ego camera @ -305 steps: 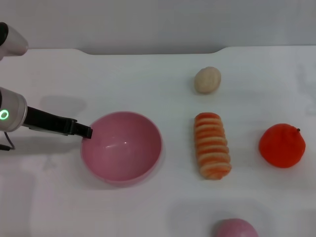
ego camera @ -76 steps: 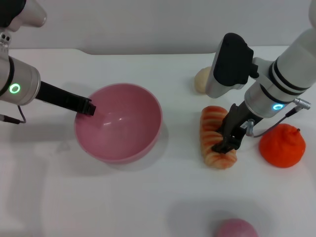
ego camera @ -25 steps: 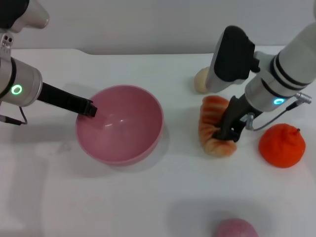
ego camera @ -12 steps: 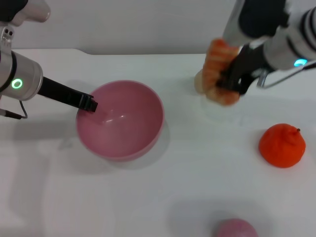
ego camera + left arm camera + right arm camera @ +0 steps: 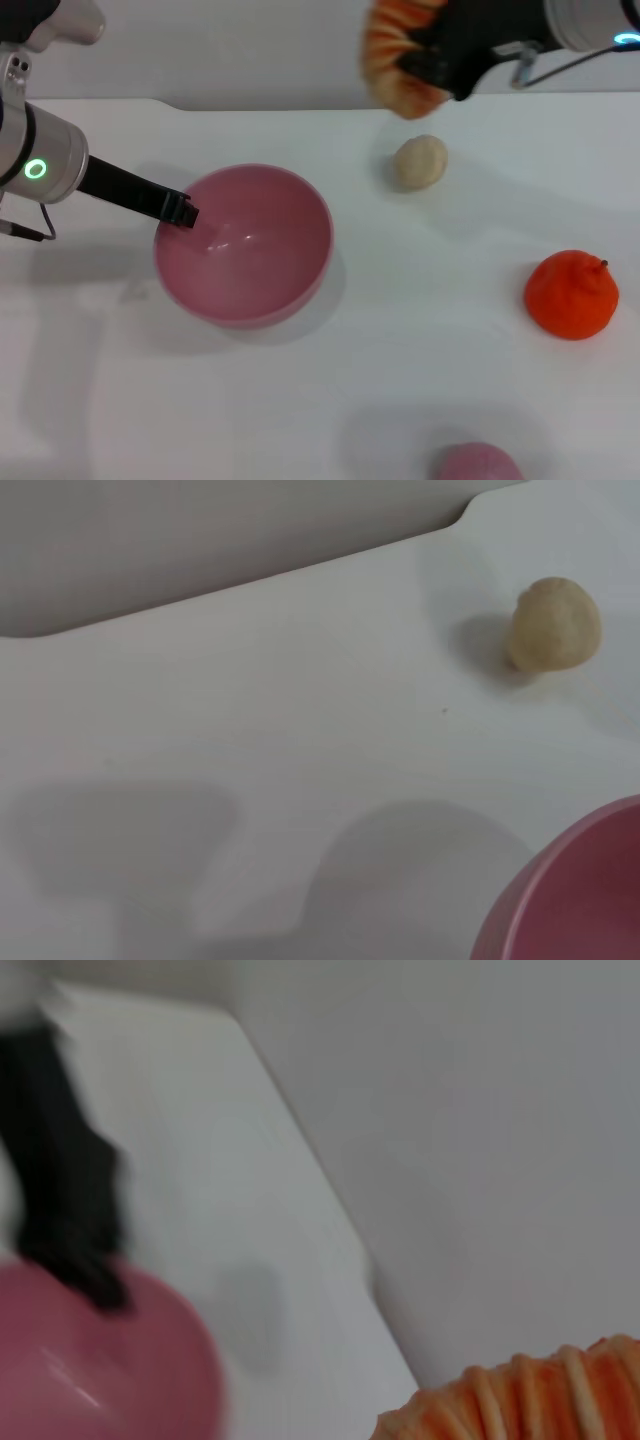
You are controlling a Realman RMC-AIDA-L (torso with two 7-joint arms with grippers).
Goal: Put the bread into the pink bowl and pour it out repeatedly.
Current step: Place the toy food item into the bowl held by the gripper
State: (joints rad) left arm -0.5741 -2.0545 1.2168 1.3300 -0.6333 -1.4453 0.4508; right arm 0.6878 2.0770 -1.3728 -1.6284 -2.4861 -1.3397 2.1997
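right gripper [image 5: 440, 62]: fingers clamped on bread [image 5: 398, 60], lifted off table [image 5: 420, 380], beyond pink bowl [image 5: 243, 246]
left gripper [image 5: 180, 212]: fingers pinching pink bowl rim (left side)
bun [image 5: 419, 161]: beside bowl

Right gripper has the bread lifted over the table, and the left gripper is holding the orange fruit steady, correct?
Not quite. The head view shows the left gripper at the rim of the pink bowl, not the orange fruit, which sits untouched. The right gripper does hold the bread aloft.
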